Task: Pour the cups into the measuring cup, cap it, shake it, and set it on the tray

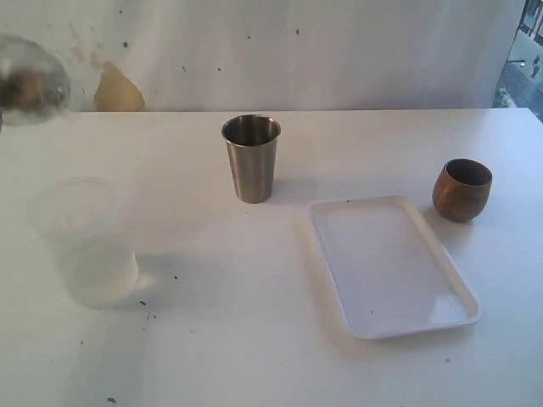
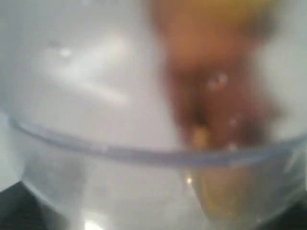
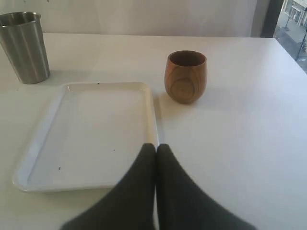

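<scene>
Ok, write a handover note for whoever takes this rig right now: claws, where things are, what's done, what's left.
Right claw: shut, empty, by the tray edge.
Left claw: clear plastic, likely a cup, fills its view; grip unclear.
Measuring cup uncapped at left; steel tumbler and wooden cup upright; tray empty.
Pouring: cannot tell if done. To do: cap, shake, set on tray.

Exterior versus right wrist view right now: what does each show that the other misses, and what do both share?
Only the exterior: the measuring cup on that view's left, and a blurred clear dome, likely a cup, at its upper-left edge. Only the right wrist: the right gripper, shut on nothing. Both: the steel tumbler, the wooden cup and the tray, all standing apart on the table.
</scene>
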